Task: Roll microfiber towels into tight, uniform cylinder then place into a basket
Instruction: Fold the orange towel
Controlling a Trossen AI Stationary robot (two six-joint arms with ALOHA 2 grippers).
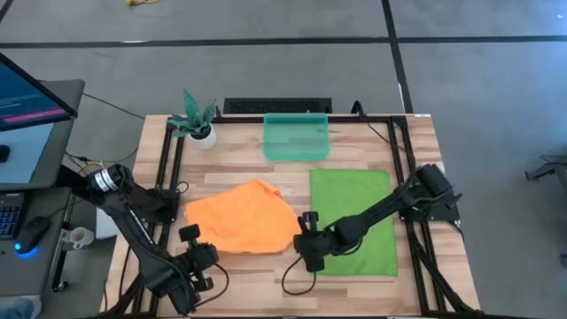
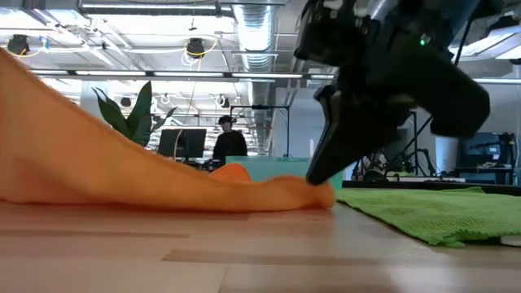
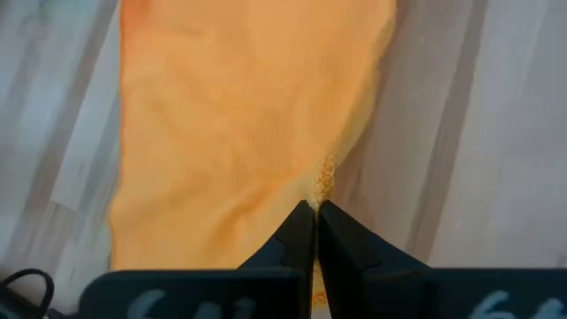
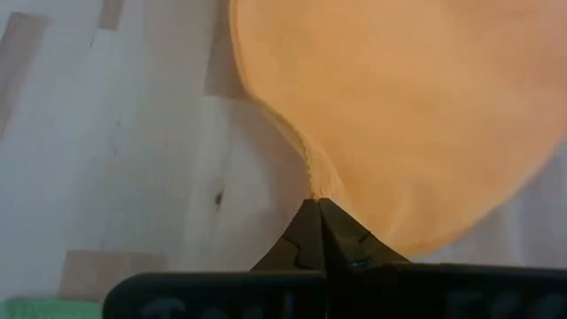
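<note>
The orange towel (image 1: 244,221) lies crumpled on the middle of the wooden table. In the low view its left part (image 2: 73,146) slopes up out of the picture. The green towel (image 1: 353,221) lies spread flat to its right. The teal basket (image 1: 296,136) stands at the far edge. My left gripper (image 1: 193,236) is shut on the orange towel's near left end. My right gripper (image 1: 305,239) is shut on its near right end, low over the table. My left gripper (image 3: 314,211) pinches the orange towel's edge (image 3: 326,182) between its two fingertips, coming slanting down from the near left. The cloth bunches at the tips, and this end is lifted off the table. One layer or several, I cannot tell. My right gripper (image 4: 317,206) pinches the orange towel's near right edge (image 4: 321,184) between its shut fingertips, slanting down from the right. In the low view that end (image 2: 319,194) stays down at the tabletop, bunched at the tips.
A small plant in a white pot (image 1: 202,131) stands at the far left of the table. A black frame (image 1: 174,159) runs along the table's sides. Bare wood (image 1: 248,279) shows along the near edge. In the low view a person (image 2: 229,145) stands beyond the table.
</note>
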